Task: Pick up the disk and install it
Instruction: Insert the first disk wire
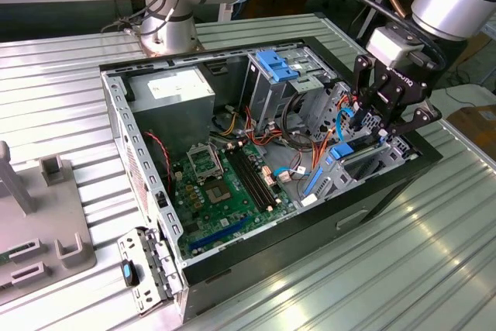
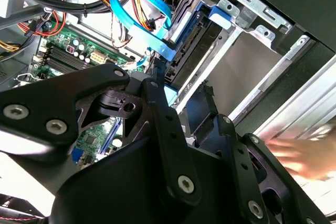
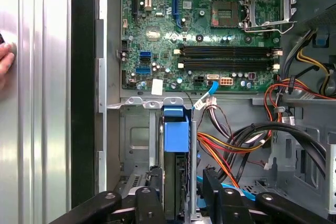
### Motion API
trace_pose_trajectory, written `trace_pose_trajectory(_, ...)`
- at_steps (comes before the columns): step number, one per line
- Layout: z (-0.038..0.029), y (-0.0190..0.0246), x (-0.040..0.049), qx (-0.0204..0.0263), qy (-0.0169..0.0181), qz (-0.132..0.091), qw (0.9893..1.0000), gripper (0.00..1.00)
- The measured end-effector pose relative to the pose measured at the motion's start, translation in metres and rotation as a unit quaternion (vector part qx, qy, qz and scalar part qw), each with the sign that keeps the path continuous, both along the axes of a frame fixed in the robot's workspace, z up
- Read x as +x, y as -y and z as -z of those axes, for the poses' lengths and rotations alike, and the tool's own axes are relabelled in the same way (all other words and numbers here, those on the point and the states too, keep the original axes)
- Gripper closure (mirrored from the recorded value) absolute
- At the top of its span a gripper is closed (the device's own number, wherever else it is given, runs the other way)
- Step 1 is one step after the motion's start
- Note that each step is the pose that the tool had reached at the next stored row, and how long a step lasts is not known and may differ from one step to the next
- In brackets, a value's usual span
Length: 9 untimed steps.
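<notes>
As seen in the first wrist view, the disk (image 3: 176,153) stands on edge inside the drive cage (image 3: 135,145) of the open computer case (image 1: 116,114), its blue carrier end facing the motherboard (image 3: 199,30). In the exterior view the same unit sits in the corner of the case at that view's right, directly beneath the arm's tool. The gripper (image 3: 182,179) straddles the disk with one finger on each side. The jaws are spread: one finger lies close against the carrier, while a narrow gap shows between the other finger and the cage rail beside the disk, so no pinch is evident. Judged from this position, the pick-up step is not yet complete and the disk is in its bay. Full seating against the bay stop and any latch engagement cannot be confirmed from these pictures, so that part of the installation is to be treated as open. A blue ribbon cable (image 2: 134,1) loops above the cage, and bundled power leads (image 3: 236,150) run beside it. A person's hand (image 2: 299,156) is at the ridged metal table top beside the case, clear of the gripper.
</notes>
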<state>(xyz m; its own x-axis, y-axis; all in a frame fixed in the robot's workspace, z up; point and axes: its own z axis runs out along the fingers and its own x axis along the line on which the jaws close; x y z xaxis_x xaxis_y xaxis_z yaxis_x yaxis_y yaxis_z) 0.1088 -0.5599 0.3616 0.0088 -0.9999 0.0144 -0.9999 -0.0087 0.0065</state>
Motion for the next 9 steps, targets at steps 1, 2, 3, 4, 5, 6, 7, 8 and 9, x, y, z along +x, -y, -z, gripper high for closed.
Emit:
trace_pose_trajectory(1,0.0,0.0,0.0,0.0,0.0,0.0,1.0,0.56)
trace_pose_trajectory(2,0.0,-0.0003,0.0001,0.0,0.0,0.0,1.0,0.56)
trace_pose_trajectory(3,0.0,-0.0007,0.0006,0.0,0.0,-0.001,1.0,0.56)
trace_pose_trajectory(4,0.0001,-0.0011,0.0012,0.0001,0.0,-0.001,1.0,0.56)
trace_pose_trajectory(5,0.0,-0.0017,0.0027,0.0,0.0,-0.003,1.0,0.56)
trace_pose_trajectory(6,0.0,-0.002,0.0043,0.0001,0.0,-0.004,1.0,0.56)
trace_pose_trajectory(7,-0.0001,-0.0023,0.0057,0.0002,0.0,-0.005,1.0,0.56)
trace_pose_trajectory(8,-0.0002,-0.0033,0.0092,0.0004,0.0,-0.008,1.0,0.56)
trace_pose_trajectory(9,-0.0002,-0.0041,0.0108,0.0008,0.0,-0.01,1.0,0.56)
